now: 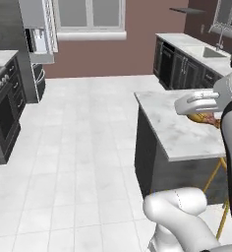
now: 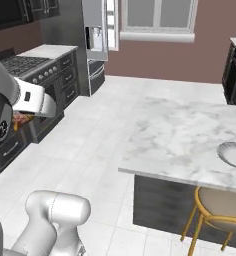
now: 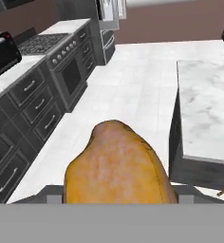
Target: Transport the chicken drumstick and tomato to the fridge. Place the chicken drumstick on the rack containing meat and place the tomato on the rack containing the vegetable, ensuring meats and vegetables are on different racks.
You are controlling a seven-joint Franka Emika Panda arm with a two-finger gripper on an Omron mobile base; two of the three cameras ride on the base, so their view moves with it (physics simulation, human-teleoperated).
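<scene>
The golden orange-brown chicken drumstick (image 3: 116,168) looms large at the bottom of the hand view, covering the fingertips. My gripper (image 1: 205,115) is shut on it, held in the air above the floor beside the marble island. The meat peeks out under the white hand in the left base view (image 1: 204,118) and beside the arm in the right base view (image 2: 21,120). The fridge (image 1: 38,30) stands far off at the back of the room, seen also in the right base view (image 2: 99,27). The tomato and the rack containing meat are out of view.
A marble island counter (image 2: 185,135) lies to my right, with a pale round dish (image 2: 234,153) on it and a yellow stool (image 2: 215,212) beside it. Dark cabinets, a stove (image 3: 61,54) and a black toaster (image 3: 2,51) line the left. White tiled floor (image 1: 83,128) runs to the fridge.
</scene>
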